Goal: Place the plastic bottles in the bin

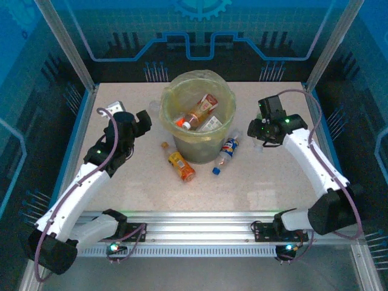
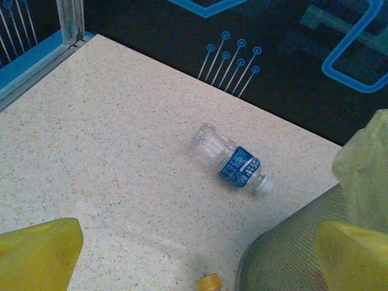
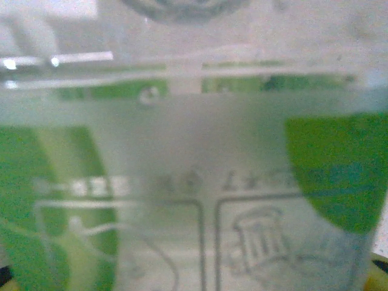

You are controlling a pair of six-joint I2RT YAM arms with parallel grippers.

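Note:
The bin (image 1: 223, 136) stands at the table's middle back with bottles in it, one red-labelled (image 1: 199, 112). On the table lie an orange bottle (image 1: 180, 166) and a blue-red labelled bottle (image 1: 225, 151) against the bin's front. A clear blue-labelled bottle (image 2: 233, 160) lies left of the bin wall (image 2: 291, 254), and a yellow cap (image 2: 209, 282) shows below it. My left gripper (image 1: 145, 120) (image 2: 194, 267) hovers open left of the bin, holding nothing. My right gripper (image 1: 259, 134) is raised, right of the bin. A green-and-white labelled bottle (image 3: 194, 151) presses up against its camera and hides the fingers.
The bin's thin liner (image 2: 364, 163) bulges over the rim near my left gripper's right finger. A small white-grey part sits on my left gripper. Aluminium frame posts (image 1: 63, 45) and blue walls close in the table's sides and back.

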